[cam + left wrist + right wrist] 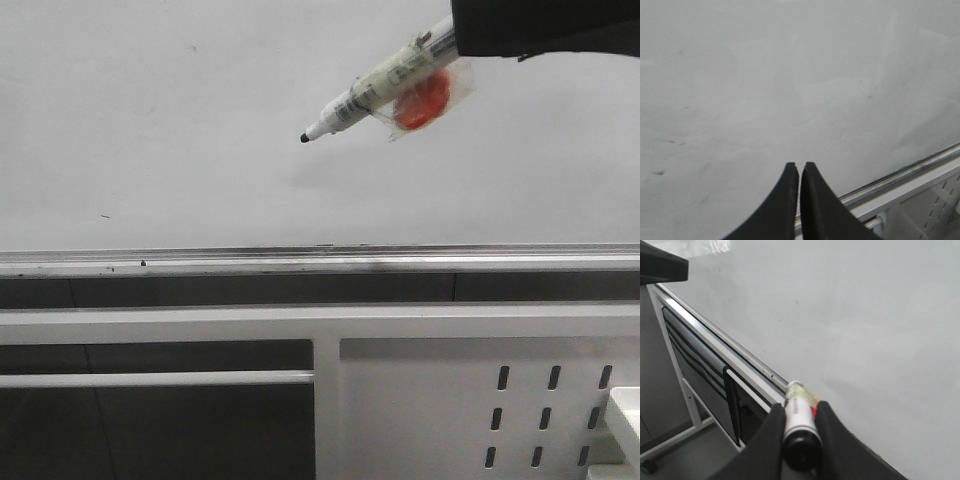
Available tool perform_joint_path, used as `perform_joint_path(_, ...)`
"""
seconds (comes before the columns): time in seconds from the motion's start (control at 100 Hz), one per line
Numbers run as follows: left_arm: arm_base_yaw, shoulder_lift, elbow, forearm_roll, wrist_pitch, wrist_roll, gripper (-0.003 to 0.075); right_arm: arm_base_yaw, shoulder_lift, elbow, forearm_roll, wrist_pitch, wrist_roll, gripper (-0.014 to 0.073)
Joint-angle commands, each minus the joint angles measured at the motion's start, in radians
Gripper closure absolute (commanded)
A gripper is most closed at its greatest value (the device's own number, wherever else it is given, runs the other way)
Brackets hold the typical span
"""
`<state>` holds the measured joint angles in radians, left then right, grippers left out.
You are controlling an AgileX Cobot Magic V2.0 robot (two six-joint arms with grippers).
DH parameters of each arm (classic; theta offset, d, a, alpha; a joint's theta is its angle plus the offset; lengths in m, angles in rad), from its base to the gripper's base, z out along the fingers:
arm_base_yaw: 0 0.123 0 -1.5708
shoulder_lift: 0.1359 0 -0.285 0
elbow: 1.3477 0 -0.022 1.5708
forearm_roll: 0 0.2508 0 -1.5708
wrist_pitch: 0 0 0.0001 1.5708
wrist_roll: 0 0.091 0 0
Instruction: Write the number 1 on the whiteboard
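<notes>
The whiteboard (180,110) fills the upper part of the front view, glossy white above a silver rail (300,258). No number 1 shows on it. My right gripper (799,410) is shut on a white marker pen (375,88) with tape and a red piece stuck to it. The pen comes in from the top right, and its black tip (305,137) points down-left at the board's middle; whether the tip touches the board I cannot tell. My left gripper (799,167) is shut with nothing between its fingers, facing the whiteboard (790,75).
Below the rail runs a white frame with a crossbar (150,378) and a perforated white metal panel (480,410). A few small dark specks (104,216) mark the board. A grey floor and a stand leg (670,440) show in the right wrist view.
</notes>
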<state>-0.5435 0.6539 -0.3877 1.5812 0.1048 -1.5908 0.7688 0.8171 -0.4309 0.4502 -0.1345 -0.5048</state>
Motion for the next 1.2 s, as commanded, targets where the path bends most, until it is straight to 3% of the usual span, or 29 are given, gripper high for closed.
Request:
perform_joint_path(0.0,-0.004,-0.061,0.009,-0.022,0.027,-0.019,0.074,-0.007,-0.001,-0.033,-0.006,-0.077,-0.008,0.0643)
perform_joint_path(0.38,-0.004,-0.391,0.147,-0.022,0.048,-0.05,0.074,-0.005,-0.001,-0.033,-0.001,-0.008,-0.008,0.0643)
perform_joint_path(0.64,-0.004,-0.397,0.147,-0.022,0.048,-0.05,0.074,-0.005,0.0,-0.045,0.003,-0.118,-0.008,0.0644)
perform_joint_path(1.19,-0.004,-0.397,0.147,-0.022,0.071,-0.05,0.074,-0.007,0.137,-0.168,0.003,-0.158,-0.016,0.0644)
